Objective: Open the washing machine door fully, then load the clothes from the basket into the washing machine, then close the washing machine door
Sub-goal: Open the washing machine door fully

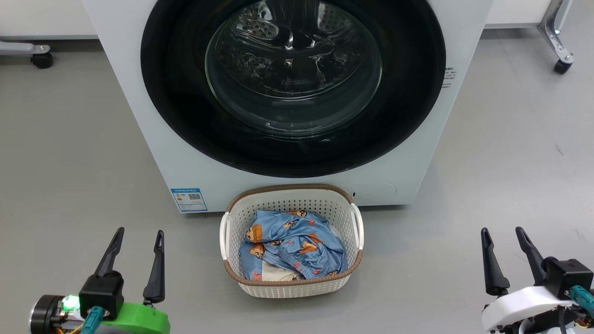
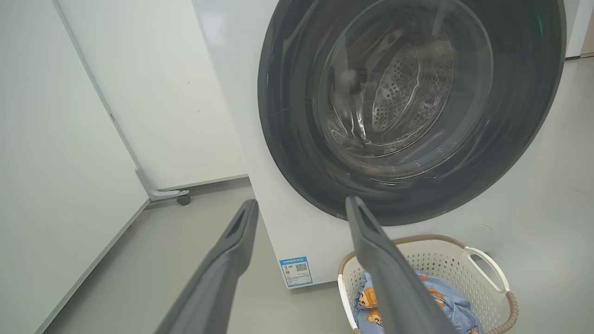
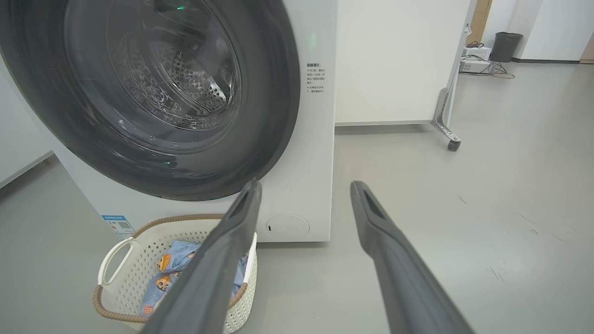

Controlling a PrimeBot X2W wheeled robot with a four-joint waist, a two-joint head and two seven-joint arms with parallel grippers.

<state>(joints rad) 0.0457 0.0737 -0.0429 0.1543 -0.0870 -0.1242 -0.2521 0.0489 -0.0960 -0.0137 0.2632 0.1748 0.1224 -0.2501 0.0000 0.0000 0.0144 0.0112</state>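
Head view. The washing machine is standing on the grey floor with its round door lying flush against the front. It seems to be latched, though the seam is hard to read. The basket is sitting just before the machine, below the door, with the clothes lying bunched inside. The left gripper and right gripper are hovering well apart from the basket, one on each side. Their jaws are spread and holding nothing.
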